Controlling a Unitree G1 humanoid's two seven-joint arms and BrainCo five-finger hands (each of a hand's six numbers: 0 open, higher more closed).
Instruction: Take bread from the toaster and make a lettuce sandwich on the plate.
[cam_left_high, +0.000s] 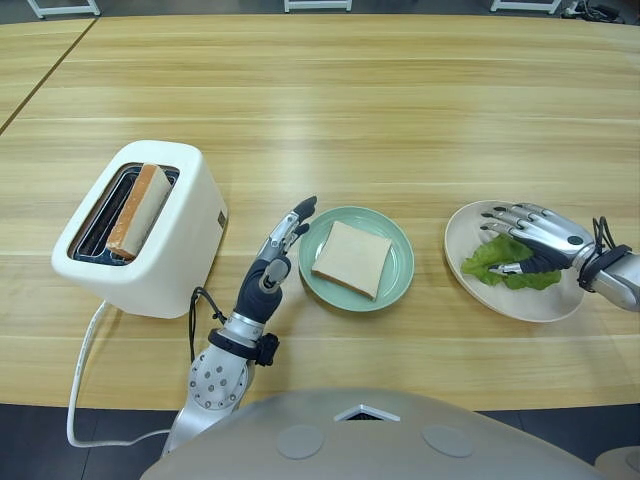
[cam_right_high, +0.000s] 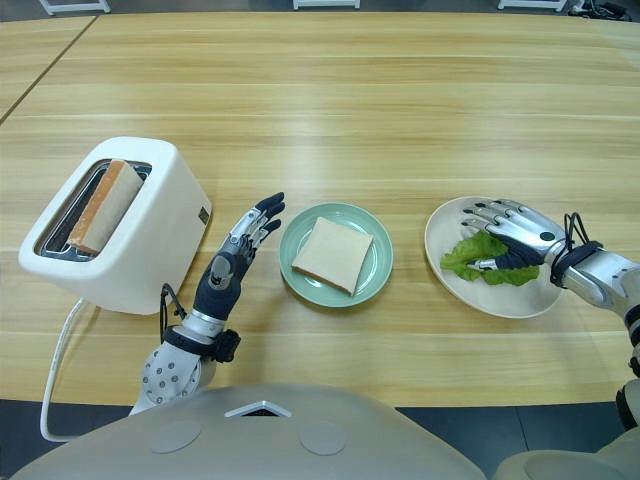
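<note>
- One bread slice (cam_left_high: 352, 258) lies flat on the green plate (cam_left_high: 401, 285), apparently serving as the sandwich base; a second slice (cam_left_high: 138, 210) stands in the toaster (cam_left_high: 170, 255) slot
- Left hand (cam_left_high: 275, 262): fingers straight and apart, holding nothing, just beside the green plate's left rim
- Right hand (cam_left_high: 538, 236): positioned over the lettuce (cam_left_high: 488, 260) on the beige plate (cam_left_high: 530, 305), probably to lift it; whether it grips the leaf cannot be told

text: none legible | toaster (cam_left_high: 150, 235): small dark mark (cam_left_high: 222, 221) on its right side wall near the lower edge, possibly a label, too small to read | numbers: none legible | signs: none legible
</note>
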